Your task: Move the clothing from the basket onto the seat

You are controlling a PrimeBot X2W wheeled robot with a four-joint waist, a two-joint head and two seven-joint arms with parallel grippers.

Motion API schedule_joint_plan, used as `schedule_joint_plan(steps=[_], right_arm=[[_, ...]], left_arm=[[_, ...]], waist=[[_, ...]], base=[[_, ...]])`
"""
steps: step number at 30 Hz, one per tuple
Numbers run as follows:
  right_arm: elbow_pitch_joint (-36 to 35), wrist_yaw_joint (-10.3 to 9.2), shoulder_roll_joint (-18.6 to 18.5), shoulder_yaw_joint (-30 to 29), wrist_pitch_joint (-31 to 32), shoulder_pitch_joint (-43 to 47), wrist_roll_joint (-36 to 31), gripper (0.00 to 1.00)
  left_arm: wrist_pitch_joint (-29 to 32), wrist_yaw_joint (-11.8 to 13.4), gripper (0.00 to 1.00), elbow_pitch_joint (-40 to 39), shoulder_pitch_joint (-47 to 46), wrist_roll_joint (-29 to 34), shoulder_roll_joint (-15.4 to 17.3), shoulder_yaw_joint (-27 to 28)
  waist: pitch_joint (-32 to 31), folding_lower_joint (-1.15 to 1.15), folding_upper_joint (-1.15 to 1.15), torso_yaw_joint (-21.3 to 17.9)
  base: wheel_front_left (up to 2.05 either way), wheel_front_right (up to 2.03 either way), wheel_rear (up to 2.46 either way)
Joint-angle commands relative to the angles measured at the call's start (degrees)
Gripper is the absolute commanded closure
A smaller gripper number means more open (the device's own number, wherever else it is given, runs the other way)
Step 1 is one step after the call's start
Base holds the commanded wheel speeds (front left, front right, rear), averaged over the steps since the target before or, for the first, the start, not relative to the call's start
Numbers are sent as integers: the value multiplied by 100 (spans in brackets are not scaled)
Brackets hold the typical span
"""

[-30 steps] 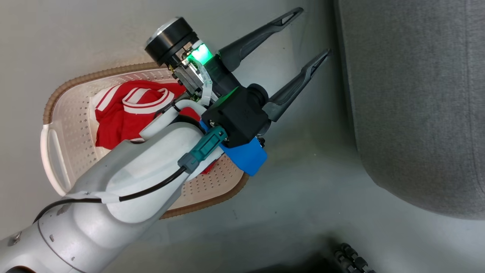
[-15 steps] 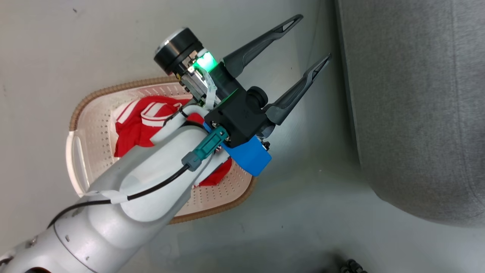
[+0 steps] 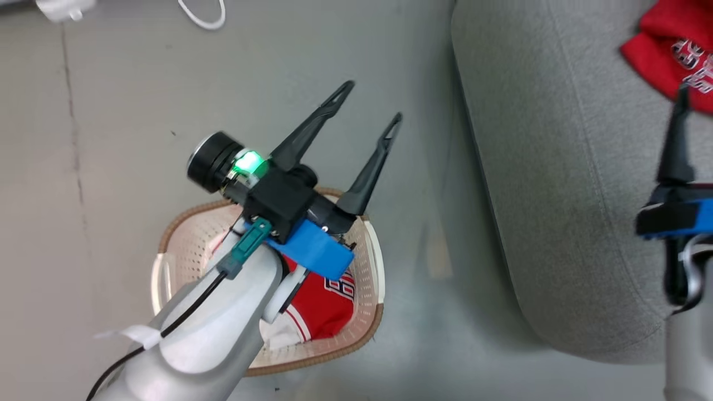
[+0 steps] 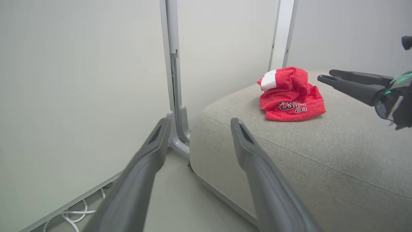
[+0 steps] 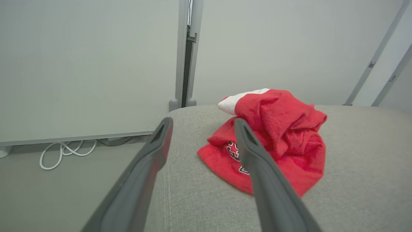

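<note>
The cream basket [image 3: 167, 250] with a brown rim stands on the floor, partly hidden under my left forearm. Red and white clothing [image 3: 323, 312] lies inside it. My left gripper [image 3: 372, 101] hovers above the basket's far edge, open and empty, fingers pointing toward the grey seat [image 3: 557, 184]. Another piece of red clothing [image 3: 660, 50] with lettering lies crumpled on the seat [image 5: 354, 180]. Just short of that piece [image 5: 289, 138], my right gripper [image 5: 202, 124] is open and holds nothing. The left wrist view has the right gripper [image 4: 326, 75] beside the garment [image 4: 289, 96].
A white cable [image 5: 64, 151] lies looped on the floor by the pale wall. A grey metal post [image 4: 173, 80] rises at the seat's far corner. Grey floor runs between the basket and the seat's rounded edge [image 3: 484, 184].
The head camera has swung, so the whole picture has shifted; the seat's red garment and my right gripper now show. My left gripper has stayed open above the basket.
</note>
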Motion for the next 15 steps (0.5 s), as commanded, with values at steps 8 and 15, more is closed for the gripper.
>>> schedule_joint_plan(steps=[8, 15], right_arm=[[-340, 2, 141, 1215, -3, 702, 104, 0], [-672, 1, 219, 1552, -3, 1275, 162, 0]], left_arm=[[-23, -28, 0, -108, 996, 186, -142, 842], [-22, -49, 0, -240, 1794, 366, -336, 1704]], waist=[[-1133, 1, 0, 379], [-1735, 1, 0, 710]], base=[[0, 0, 0], [0, 0, 0]])
